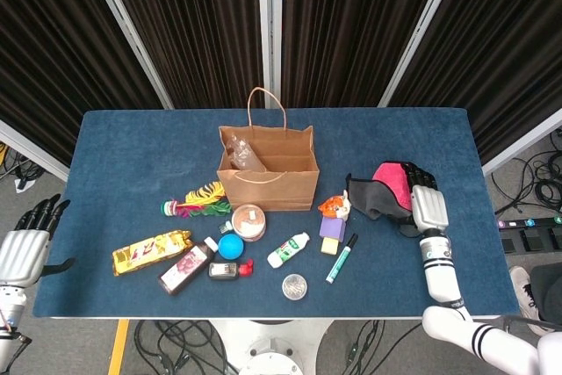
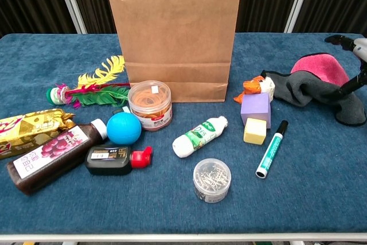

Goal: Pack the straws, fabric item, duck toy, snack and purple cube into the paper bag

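Note:
The brown paper bag (image 1: 268, 177) (image 2: 172, 32) stands open at mid-table, with a clear packet of straws (image 1: 244, 154) inside its left half. Right of the bag lies the pink and grey fabric item (image 1: 379, 192) (image 2: 318, 87). My right hand (image 1: 423, 204) (image 2: 354, 61) hangs over its right end, fingers spread and holding nothing. The orange duck toy (image 1: 334, 206) (image 2: 255, 88) sits against the purple cube (image 1: 332, 227) (image 2: 256, 110). The gold snack bar (image 1: 151, 252) (image 2: 28, 127) lies at the front left. My left hand (image 1: 25, 250) stays off the table's left edge, open.
In front of the bag lie a feather toy (image 2: 92, 87), a jar of rubber bands (image 2: 150, 104), a blue ball (image 2: 123, 128), a dark juice bottle (image 2: 51, 156), a black bottle (image 2: 117, 160), a white bottle (image 2: 199, 136), a pin tin (image 2: 211, 179), a yellow block (image 2: 255, 131) and a green marker (image 2: 271, 148).

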Available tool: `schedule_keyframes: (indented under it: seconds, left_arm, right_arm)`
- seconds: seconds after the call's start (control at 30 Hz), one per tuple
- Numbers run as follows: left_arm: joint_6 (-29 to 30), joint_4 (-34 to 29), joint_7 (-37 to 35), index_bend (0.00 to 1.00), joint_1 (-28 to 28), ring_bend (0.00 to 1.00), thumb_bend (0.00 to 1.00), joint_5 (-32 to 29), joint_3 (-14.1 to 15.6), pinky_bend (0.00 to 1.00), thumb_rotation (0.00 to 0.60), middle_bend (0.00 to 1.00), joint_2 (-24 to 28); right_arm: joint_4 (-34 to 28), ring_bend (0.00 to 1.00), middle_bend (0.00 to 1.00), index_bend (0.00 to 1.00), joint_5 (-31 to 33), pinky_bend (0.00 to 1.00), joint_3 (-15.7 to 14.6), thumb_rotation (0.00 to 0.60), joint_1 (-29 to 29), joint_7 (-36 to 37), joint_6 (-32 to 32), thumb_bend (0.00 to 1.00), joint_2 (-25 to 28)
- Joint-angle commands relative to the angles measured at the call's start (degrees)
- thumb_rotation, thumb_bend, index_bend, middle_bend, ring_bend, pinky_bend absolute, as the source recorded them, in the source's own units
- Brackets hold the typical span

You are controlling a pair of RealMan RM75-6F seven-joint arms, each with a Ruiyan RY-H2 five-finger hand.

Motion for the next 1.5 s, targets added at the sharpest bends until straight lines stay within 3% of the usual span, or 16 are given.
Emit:
schedule_keyframes:
  seconds: [0.03,0.33,1.0,1.33,1.4,1.5]
  left_arm:
    - [-0.2,0.1,-0.2,0.08,0.0,0.0,0.06,-0.2,0.0,0.17,0.6,0.03,0.0]
    - [-1.6,1.1,0.2,0.08,-0.6,0.0,0.06,0.0,0.4,0.16,0.6,0.03,-0.8]
    - [-3.0,1.4,1.6,0.08,-1.5,0.0,0.06,-0.2,0.5,0.17,0.6,0.03,-1.1]
    - [-3.3,1.0,2.2,0.08,-1.6,0.0,0.06,-0.7,0.5,0.17,0.6,0.03,-1.0]
    - [-3.3,1.0,2.4,0.08,-1.6,0.0,0.06,-0.7,0.6,0.17,0.6,0.03,-0.9]
    - [-3.4,0.9,2.5,0.08,-1.6,0.0,0.06,-0.9,0.5,0.17,0.6,0.03,-0.9]
  right_arm:
    - [0.1,0.0,0.0,0.0,1.5,0.0,1.2,0.6,0.1,-1.2,-0.1,0.0,-0.1]
    - [3.2,0.0,0.0,0.0,8.0,0.0,3.3,0.6,1.0,-6.5,-3.8,0.0,-1.4]
    - [11.0,0.0,0.0,0.0,14.1,0.0,7.6,0.6,3.9,-2.6,-14.0,0.0,-4.3]
    - [12.1,0.0,0.0,0.0,11.4,0.0,7.3,0.6,5.3,1.0,-17.1,0.0,-5.8]
    - [11.6,0.0,0.04,0.0,9.7,0.03,6.8,0.6,5.2,2.0,-16.3,0.0,-5.9]
    - [10.7,0.04,0.14,0.03,8.4,0.17,6.2,0.6,4.8,2.8,-16.0,0.0,-5.9]
